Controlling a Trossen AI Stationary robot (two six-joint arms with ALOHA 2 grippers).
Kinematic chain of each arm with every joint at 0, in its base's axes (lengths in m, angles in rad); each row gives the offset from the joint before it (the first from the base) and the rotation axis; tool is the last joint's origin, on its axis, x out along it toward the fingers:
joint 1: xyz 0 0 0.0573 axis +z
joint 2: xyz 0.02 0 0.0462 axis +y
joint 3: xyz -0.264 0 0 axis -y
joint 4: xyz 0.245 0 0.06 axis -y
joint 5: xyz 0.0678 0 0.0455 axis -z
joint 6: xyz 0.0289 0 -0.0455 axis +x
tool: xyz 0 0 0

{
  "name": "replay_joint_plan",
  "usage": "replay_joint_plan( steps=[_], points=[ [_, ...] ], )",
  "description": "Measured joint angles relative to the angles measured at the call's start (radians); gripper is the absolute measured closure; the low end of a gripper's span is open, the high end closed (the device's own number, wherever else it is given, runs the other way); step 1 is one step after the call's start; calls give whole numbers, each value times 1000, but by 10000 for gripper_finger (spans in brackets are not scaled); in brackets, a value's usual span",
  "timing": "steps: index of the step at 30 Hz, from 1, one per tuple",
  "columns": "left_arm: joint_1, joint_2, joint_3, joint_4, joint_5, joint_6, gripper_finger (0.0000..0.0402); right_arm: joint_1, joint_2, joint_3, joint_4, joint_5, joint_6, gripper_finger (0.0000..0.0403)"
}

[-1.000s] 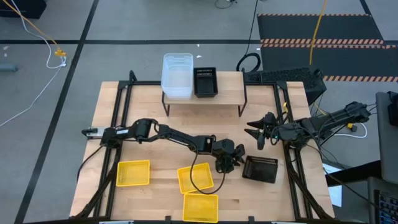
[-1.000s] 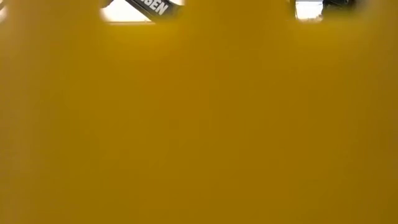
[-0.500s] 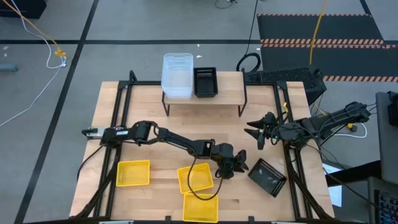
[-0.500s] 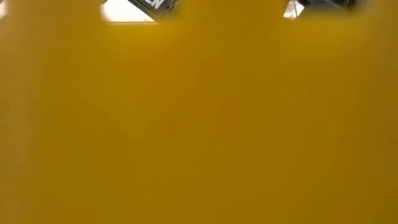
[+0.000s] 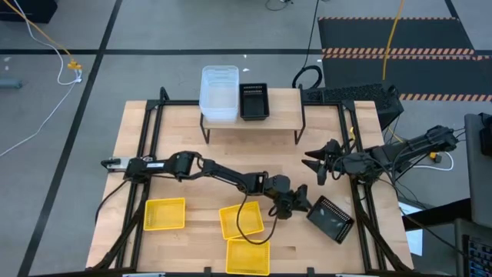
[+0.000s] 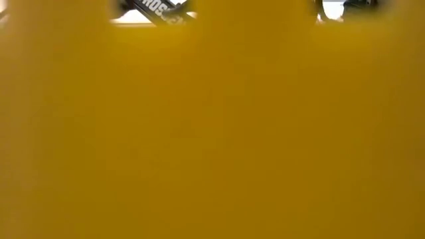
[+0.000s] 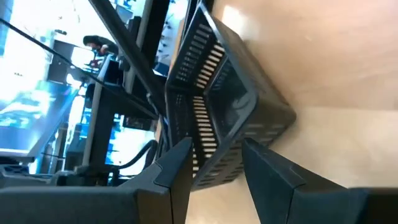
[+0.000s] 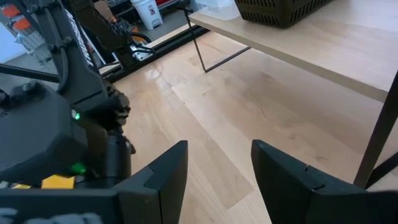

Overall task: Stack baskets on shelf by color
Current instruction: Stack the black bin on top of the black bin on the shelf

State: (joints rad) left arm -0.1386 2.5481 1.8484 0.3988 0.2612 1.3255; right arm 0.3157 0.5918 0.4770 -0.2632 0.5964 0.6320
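Left tool at a black basket, near right of the counter.

Left tool, fingers spread, sits just beside the black basket; the left wrist view shows that basket upright on the counter ahead of the fingers, with contact not discernible. Right tool, fingers spread and empty, hovers near the counter's right edge, beside the shelf. Three yellow baskets lie along the near side: left, centre, nearest edge. On the shelf at the far side stand a clear basket and, just right of it, a second black basket. The low view is filled by yellow plastic.
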Motion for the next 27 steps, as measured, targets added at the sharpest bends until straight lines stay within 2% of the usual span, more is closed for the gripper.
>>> replay_joint_plan(
  steps=[7,9,11,15,17,22,27],
  points=[
    [-6,1,0,-4,-1,3,261,0,30,0,-17,-29,6,232],
    [-8,0,2,-29,-27,-32,261,0,42,0,-44,-72,12,232],
    [-9,-3,2,-53,-104,-91,261,0,53,0,-78,-133,9,234],
    [-16,-32,-2,-106,-338,-220,261,39,67,41,-186,-362,-38,256],
    [-15,-66,-4,-176,-400,-303,261,76,83,88,-265,-386,-21,271],
    [1,-148,0,-268,-342,-487,261,136,172,174,-527,-398,173,309],
    [12,-151,-3,-298,-288,-579,261,197,285,173,-540,-474,425,320]
  ],
)
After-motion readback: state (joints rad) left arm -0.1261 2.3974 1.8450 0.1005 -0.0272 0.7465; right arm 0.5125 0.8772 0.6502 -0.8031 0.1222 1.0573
